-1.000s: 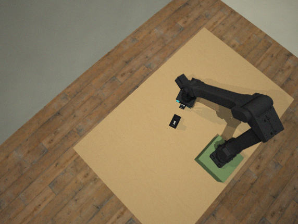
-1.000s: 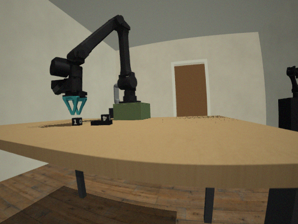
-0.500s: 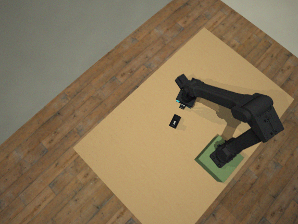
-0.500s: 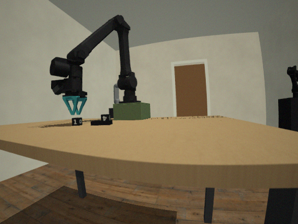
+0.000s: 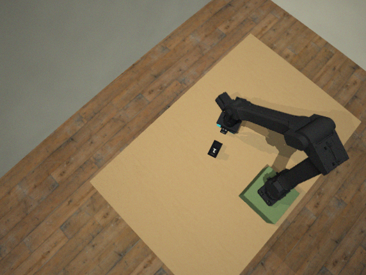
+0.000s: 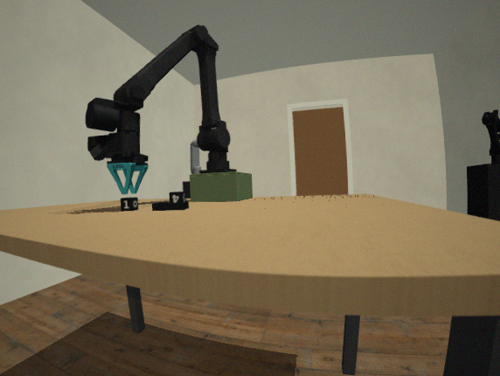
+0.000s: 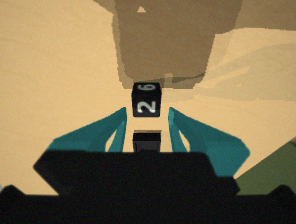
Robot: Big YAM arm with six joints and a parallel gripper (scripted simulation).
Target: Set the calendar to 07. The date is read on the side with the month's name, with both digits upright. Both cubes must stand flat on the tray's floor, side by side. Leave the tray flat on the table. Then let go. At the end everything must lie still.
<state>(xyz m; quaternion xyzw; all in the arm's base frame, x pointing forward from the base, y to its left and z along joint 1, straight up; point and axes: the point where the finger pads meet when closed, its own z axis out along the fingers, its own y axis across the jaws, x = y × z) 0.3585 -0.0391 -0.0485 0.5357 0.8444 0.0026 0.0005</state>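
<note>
— How's our end effector (image 6: 128,178) (image 7: 147,112) looking?
— Fingers partway apart, nothing between them, and we're hanging just above the loose cube (image 5: 223,130) (image 6: 129,204) (image 7: 146,100) on the bench (image 5: 166,179) (image 6: 280,240) (image 7: 45,75)!
— And the tray (image 5: 212,155) (image 6: 162,206)?
— Near that cube (we see the other cube (image 6: 177,198) in it).

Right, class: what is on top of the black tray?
One cube stands on the tray at one end. Whatever lies directly beneath the cube is covered.

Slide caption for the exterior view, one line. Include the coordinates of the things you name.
Teal-fingered tool (image 6: 128,192) hangs open above a loose digit cube (image 6: 128,204); a second cube (image 6: 177,198) sits on the black tray (image 6: 163,206).
</note>
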